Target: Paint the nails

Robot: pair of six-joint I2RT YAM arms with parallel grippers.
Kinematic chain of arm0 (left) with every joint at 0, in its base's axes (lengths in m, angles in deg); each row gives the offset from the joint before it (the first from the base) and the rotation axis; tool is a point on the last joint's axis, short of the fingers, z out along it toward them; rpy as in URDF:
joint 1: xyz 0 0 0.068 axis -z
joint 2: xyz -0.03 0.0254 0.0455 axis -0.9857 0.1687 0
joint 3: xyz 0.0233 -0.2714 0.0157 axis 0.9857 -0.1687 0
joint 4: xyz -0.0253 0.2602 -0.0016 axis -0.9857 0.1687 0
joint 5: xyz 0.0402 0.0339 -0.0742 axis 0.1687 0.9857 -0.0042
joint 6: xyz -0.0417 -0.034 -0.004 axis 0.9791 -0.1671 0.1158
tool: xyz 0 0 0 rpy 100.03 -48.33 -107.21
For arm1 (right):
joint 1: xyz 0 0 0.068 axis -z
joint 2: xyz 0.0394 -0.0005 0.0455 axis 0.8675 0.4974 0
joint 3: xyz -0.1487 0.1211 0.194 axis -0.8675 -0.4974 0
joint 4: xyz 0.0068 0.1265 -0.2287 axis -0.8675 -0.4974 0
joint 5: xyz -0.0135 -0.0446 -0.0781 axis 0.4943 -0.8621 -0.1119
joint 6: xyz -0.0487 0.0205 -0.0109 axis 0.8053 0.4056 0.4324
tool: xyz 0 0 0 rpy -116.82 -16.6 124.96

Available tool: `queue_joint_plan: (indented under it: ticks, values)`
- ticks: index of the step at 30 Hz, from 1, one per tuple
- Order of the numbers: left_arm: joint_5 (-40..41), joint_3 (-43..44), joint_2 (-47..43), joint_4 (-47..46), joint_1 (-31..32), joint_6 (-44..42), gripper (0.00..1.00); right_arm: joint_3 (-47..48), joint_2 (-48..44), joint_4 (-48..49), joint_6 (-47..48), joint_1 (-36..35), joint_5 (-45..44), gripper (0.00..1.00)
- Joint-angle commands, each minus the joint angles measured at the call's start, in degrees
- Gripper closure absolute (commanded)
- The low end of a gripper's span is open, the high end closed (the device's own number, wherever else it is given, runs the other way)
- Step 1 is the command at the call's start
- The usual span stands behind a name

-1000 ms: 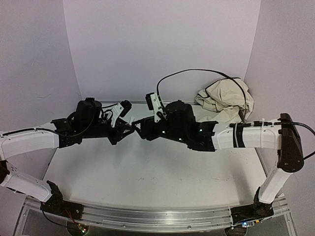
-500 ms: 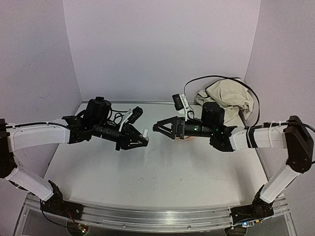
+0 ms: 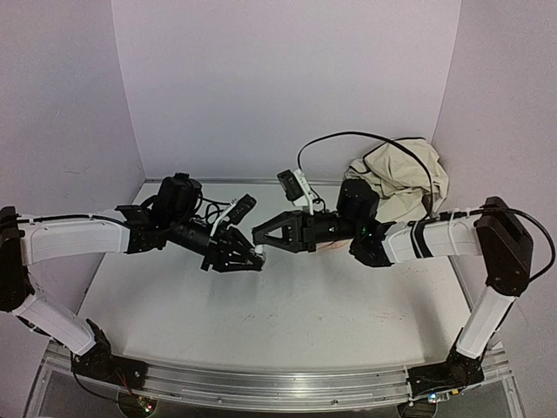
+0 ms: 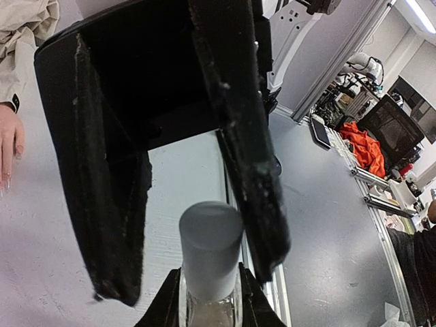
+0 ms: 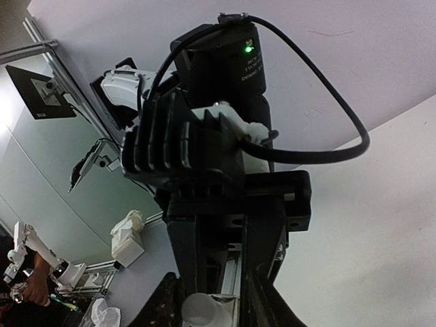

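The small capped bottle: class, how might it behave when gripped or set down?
Probably rigid and light: the bottle looks small and glassy, pinched by the left tool. Its smooth round cap could slip in a grip. Being narrow, it may tip or roll if released.

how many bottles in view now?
1. The bottle sits in the left claw, its cap between the right claw's open fingers. Others could be hidden behind the cloth.

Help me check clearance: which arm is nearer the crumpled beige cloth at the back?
Right. The right arm runs just in front of the cloth; the left arm extends from the opposite side, ending well short.
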Motion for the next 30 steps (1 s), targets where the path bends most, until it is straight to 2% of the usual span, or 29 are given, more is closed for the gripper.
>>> queue_joint_plan:
  ticks: [1, 6, 10, 13, 15, 17, 21, 22, 25, 26, 28, 30]
  values:
    - [-2.67, 3.4, -0.09, -2.83, 0.21, 0.27, 1.0, 3.74, 0.93, 4.89, -0.47, -0.82, 3.24, 0.72]
    - [-2.24, 3.25, -0.49, -2.83, 0.21, 0.05, 1.0, 4.51, 2.28, 4.83, -0.5, -1.66, 4.03, 0.77]
    - [-0.01, 2.97, -1.42, -2.83, 0.21, -0.36, 1.0, 4.19, 2.18, 4.74, -0.51, -1.71, 3.57, 0.9]
    - [4.97, 2.55, -2.67, -2.83, 0.13, -0.73, 1.0, 4.13, 1.48, 2.12, 1.28, -1.9, 2.13, 1.0]
    - [10.45, 2.08, -3.77, -2.83, 0.12, -1.0, 1.0, 4.58, 0.79, -3.03, 4.5, -2.29, -1.11, 1.0]
    - [19.27, 1.39, -5.23, -2.83, 0.07, -1.16, 1.0, 5.76, 0.07, -10.87, 9.17, -3.4, -7.57, 1.0]
    - [34.71, -0.23, -7.68, -2.83, 0.03, -2.44, 1.0, 8.51, -0.48, -22.79, 13.64, -6.39, -27.73, 1.0]
    - [38.23, -0.52, -8.21, -2.83, 0.04, -2.55, 1.0, 9.57, -0.35, -25.78, 14.11, -7.7, -35.1, 1.0]
    - [46.66, -1.61, -10.12, -1.38, 0.03, -3.24, 1.0, 16.04, 0.92, -39.08, 13.85, -14.39, -64.34, 1.0]
    - [48.25, -1.88, -10.71, -1.42, 0.03, -3.45, 1.0, 18.07, 1.4, -41.16, 13.61, -16.15, -69.73, 1.0]
    - [49.69, -2.3, -11.56, -1.42, 0.03, -3.67, 1.0, 20.05, 1.88, -41.72, 13.04, -18.59, -73.09, 1.0]
    - [49.12, -2.27, -11.71, -1.43, 0.03, -3.79, 1.0, 20.49, 1.94, -40.78, 11.5, -18.81, -71.11, 1.0]
